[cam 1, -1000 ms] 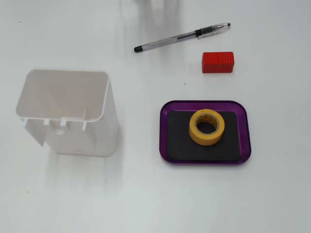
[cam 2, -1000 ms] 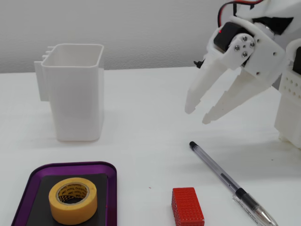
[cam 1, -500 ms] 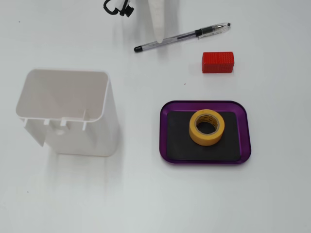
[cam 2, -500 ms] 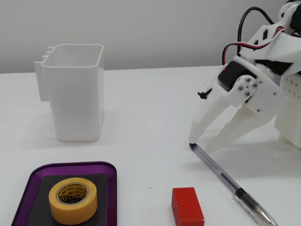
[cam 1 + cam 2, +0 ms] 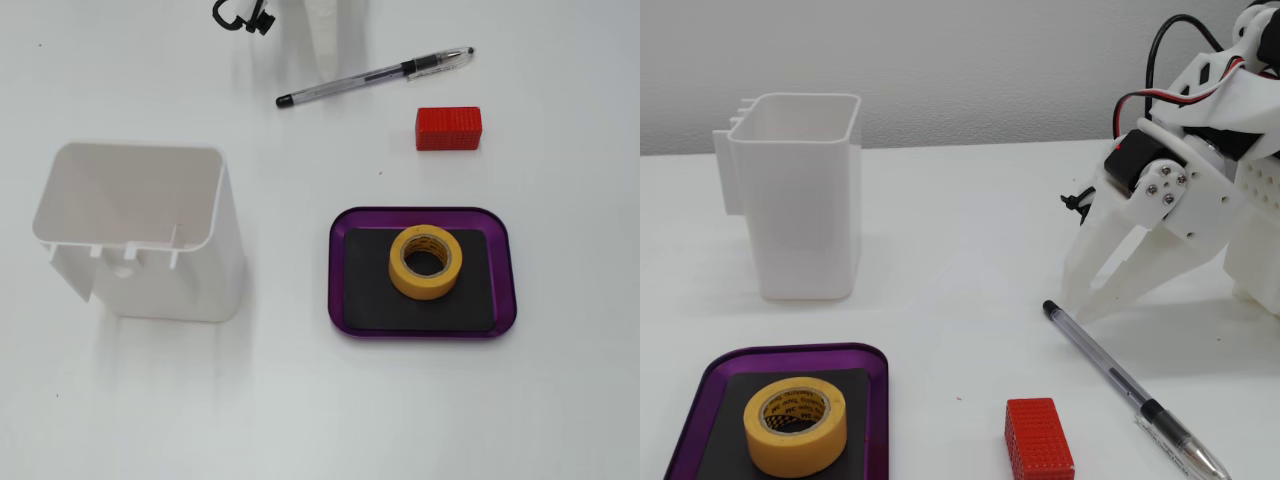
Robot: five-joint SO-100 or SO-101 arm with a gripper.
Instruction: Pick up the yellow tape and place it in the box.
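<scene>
yellow tape (image 5: 427, 262): ring-shaped roll, pale printed inner core, lying flat on the black floor of the box (image 5: 340, 275), a shallow purple tray with rounded corners; well apart from the jaws. red block (image 5: 1038, 437) and pen (image 5: 1130, 393): nearer the jaws, pen tip just beside them. gripper (image 5: 1087, 300): white, fingers slightly parted, holding nothing. white container (image 5: 802, 194): far side.

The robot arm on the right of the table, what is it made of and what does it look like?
The arm appears to be white plastic with black motor blocks set into it. Small silver screws dot one joint plate. Red and black cables loop across its top. The gripper has two long, tapering white fingers. No markings are visible.
</scene>
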